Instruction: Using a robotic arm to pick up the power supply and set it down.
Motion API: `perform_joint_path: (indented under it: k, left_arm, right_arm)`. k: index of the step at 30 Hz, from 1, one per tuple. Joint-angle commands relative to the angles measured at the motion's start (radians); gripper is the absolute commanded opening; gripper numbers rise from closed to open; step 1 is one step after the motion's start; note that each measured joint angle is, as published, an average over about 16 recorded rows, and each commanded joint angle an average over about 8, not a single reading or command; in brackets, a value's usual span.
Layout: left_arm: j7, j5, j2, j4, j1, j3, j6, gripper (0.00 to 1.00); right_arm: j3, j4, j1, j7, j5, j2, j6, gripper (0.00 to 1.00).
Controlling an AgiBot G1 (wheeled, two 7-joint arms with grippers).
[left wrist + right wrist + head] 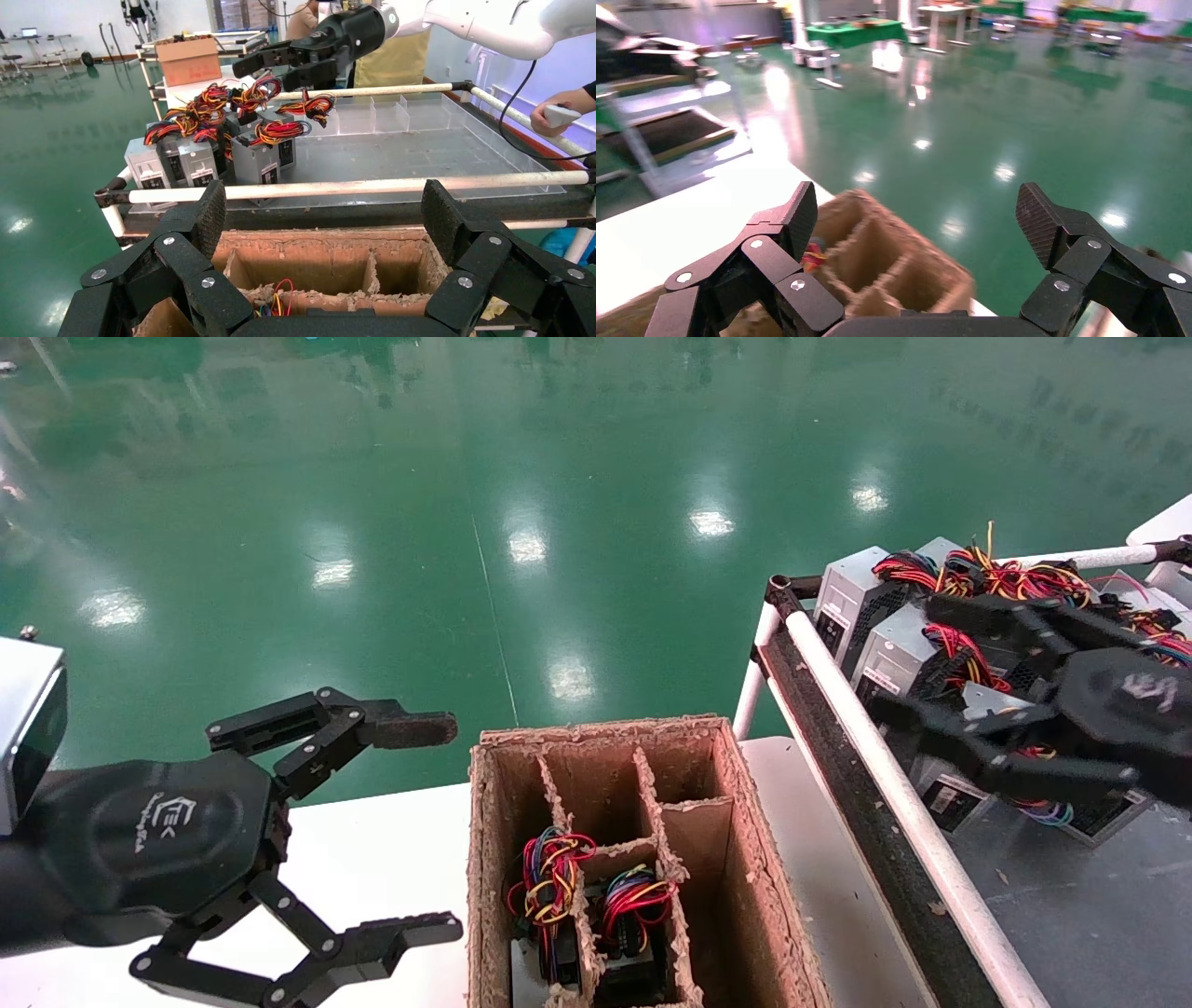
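Note:
Several grey power supplies [889, 649] with red, yellow and blue wire bundles stand in a railed tray [1071, 915] on the right; the left wrist view shows them too [197, 163]. My right gripper [917, 658] hangs open just above them, holding nothing, and it also appears in the left wrist view [281, 63] over the wires. In its own view the right gripper [919, 217] has empty jaws. My left gripper [424, 829] is parked open left of the divided cardboard box [745, 859], and its own view [325, 214] shows nothing between the fingers.
Two compartments of the cardboard box [330, 246] hold units with coloured wires [549, 877]. The box stands on a white table [372, 859]. The tray's white rail [866, 738] runs between box and supplies. A person's hand with a controller [559, 116] is beyond the tray. Green floor lies beyond.

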Motion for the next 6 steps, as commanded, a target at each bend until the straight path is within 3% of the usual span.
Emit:
perform_joint_path:
  k: [1,6]
  left_arm:
    - [0.0,0.0,0.0,0.0,0.0,0.0,0.0,1.0]
    - [0.0,0.0,0.0,0.0,0.0,0.0,0.0,1.0]
  right_arm:
    - [-0.019,0.019,0.011,-0.006,0.009,-0.011,-0.023,1.0]
    - [-0.046,0.045,0.026,-0.015,0.021,-0.025,-0.056,1.0]
